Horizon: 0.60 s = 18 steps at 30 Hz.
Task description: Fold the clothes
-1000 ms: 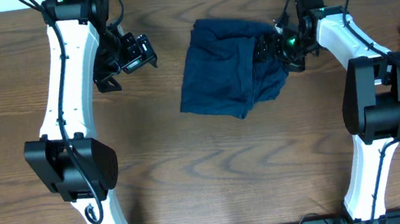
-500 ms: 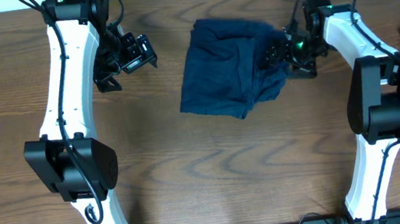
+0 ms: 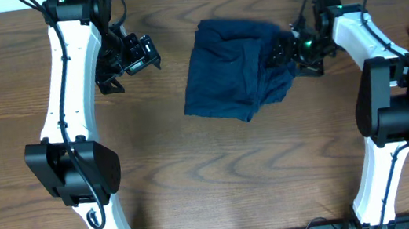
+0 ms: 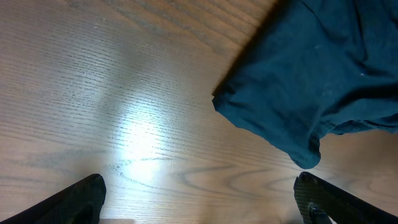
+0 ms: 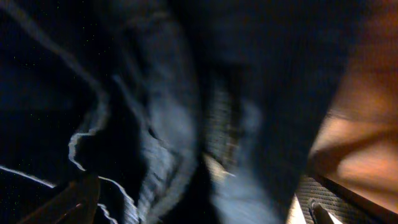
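Navy garment (image 3: 234, 71) lies loosely bunched at mid-rear of bench (image 3: 219, 168); right end effector (image 3: 274, 52) released, jaws wide astride its right edge, probably placed to take a fold hem; left end effector (image 3: 145, 55) released, well apart over bare wood.

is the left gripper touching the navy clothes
No, in the overhead view the left gripper hangs open over bare wood, with a clear gap between it and the clothes beside it.
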{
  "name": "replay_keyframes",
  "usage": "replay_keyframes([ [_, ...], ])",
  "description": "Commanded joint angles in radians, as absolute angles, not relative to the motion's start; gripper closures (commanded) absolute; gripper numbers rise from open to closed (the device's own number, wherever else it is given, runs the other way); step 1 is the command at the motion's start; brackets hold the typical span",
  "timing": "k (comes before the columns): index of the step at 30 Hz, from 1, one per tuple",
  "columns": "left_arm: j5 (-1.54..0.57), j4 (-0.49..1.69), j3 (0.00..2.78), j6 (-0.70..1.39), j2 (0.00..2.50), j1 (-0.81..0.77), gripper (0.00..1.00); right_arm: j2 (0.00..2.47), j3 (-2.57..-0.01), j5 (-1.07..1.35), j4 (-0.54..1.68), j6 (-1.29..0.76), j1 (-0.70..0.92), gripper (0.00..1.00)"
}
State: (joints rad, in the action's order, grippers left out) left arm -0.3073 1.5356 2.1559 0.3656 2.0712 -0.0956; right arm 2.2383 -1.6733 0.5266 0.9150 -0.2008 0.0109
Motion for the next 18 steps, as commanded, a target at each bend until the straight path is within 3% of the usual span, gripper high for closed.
replay_keyframes([
  [1,-0.302,1.535,2.164,0.356,2.072,-0.097,0.02,2.294,-1.637,0.498,0.904,-0.179,0.067,0.01],
  [14,-0.302,1.535,2.164,0.356,2.072,-0.097,0.02,2.229,-1.69,0.482,0.916,-0.178,0.064,0.06],
  [18,-0.302,1.535,2.164,0.356,2.072,-0.097,0.02,2.168,-1.695,0.479,0.913,-0.174,0.065,0.01],
])
